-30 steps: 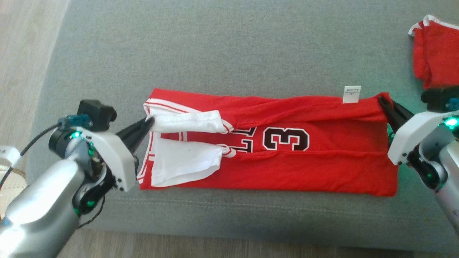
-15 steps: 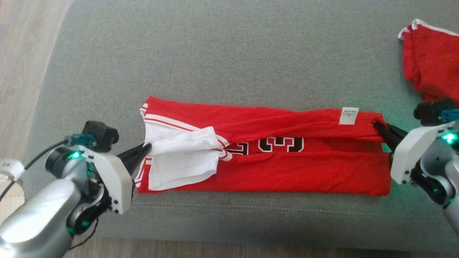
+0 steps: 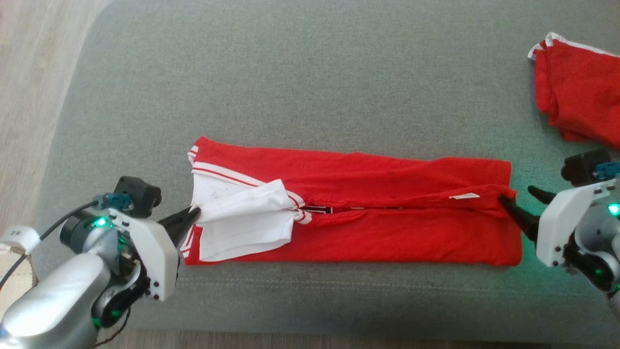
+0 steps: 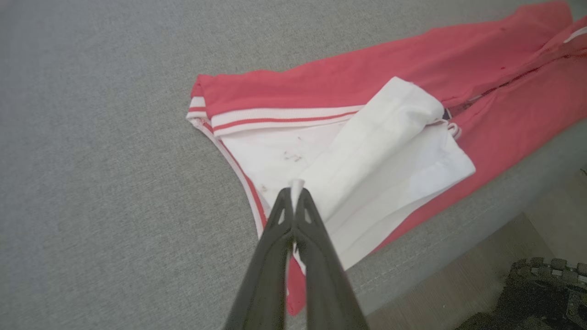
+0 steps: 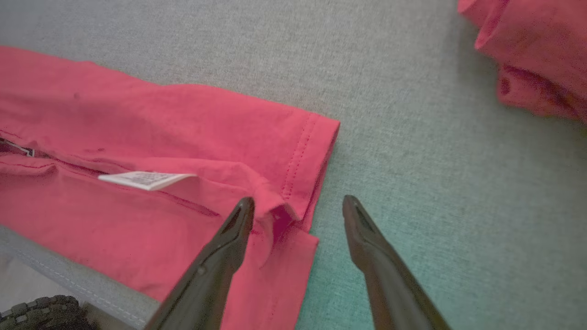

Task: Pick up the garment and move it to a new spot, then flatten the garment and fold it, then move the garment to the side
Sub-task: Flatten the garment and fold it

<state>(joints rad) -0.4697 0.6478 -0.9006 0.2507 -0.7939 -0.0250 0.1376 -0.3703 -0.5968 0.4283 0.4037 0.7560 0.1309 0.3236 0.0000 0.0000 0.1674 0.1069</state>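
Note:
The red jersey (image 3: 368,208) with white sleeves lies as a long band on the grey cushion, both long edges folded in to meet along its middle. Its printed number is hidden under the fold. My left gripper (image 3: 194,212) is at the jersey's left end, shut on the edge of a white sleeve (image 4: 367,160); the left wrist view shows the fingertips (image 4: 293,195) pinching white cloth. My right gripper (image 3: 516,195) stands open at the right end. In the right wrist view that gripper (image 5: 298,201) straddles the hem corner (image 5: 293,183), one finger lying on the red cloth.
A second red garment (image 3: 576,104) lies bunched at the far right of the cushion (image 3: 310,72), also in the right wrist view's top corner as red cloth (image 5: 532,55). The cushion's front seam (image 3: 339,286) runs just below the jersey. Wooden floor (image 3: 29,72) lies to the left.
The jersey's far long edge has been brought down over the number, which is now covered. The right gripper has let go of the corner and opened. The left gripper still holds. The camera shifted.

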